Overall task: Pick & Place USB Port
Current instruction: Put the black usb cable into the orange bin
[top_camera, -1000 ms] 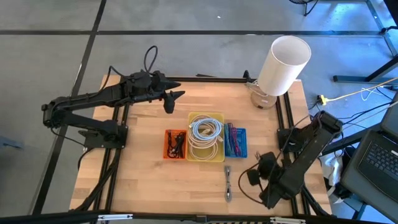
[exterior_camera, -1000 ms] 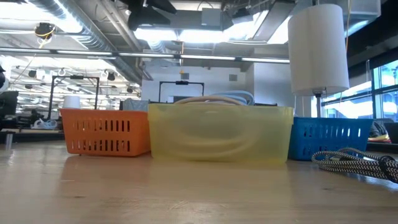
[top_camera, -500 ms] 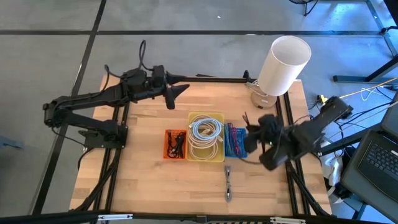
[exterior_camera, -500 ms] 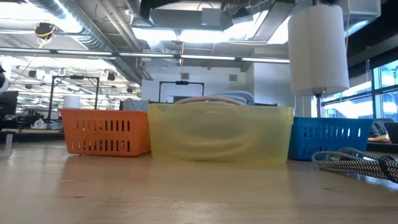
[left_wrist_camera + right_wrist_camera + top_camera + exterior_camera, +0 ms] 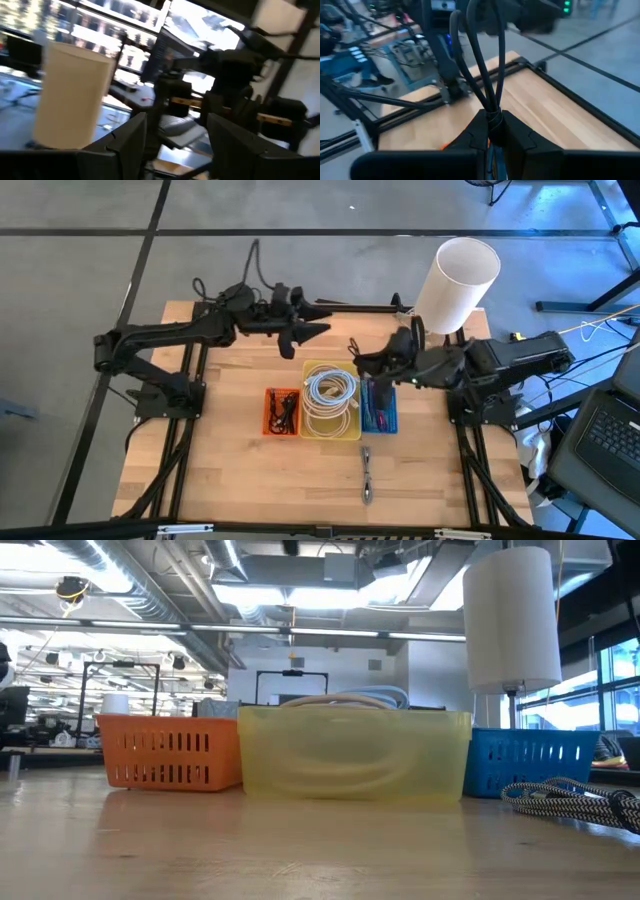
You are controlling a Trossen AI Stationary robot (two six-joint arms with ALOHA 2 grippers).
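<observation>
Gripping a black looped cable [image 5: 482, 65] between my right fingers [image 5: 517, 137], I held my right gripper [image 5: 362, 363] above the far edge of the blue bin [image 5: 379, 408], at about 1 o'clock from the yellow bin [image 5: 331, 401] of white cable. My left gripper [image 5: 312, 332] hung with its fingers apart over the bare wood at 11 o'clock from the yellow bin, near the table's [image 5: 230, 470] far edge. Another braided cable [image 5: 367, 475] lay on the table at 6 o'clock from the blue bin, well apart from both grippers. The orange bin [image 5: 282, 410] sat at 9 o'clock of the yellow one. From table height, neither arm showed, and the held cable's plug ends were out of sight. Half a second earlier my right arm was lower and farther right; it had swung inward, and my left had shifted right.
</observation>
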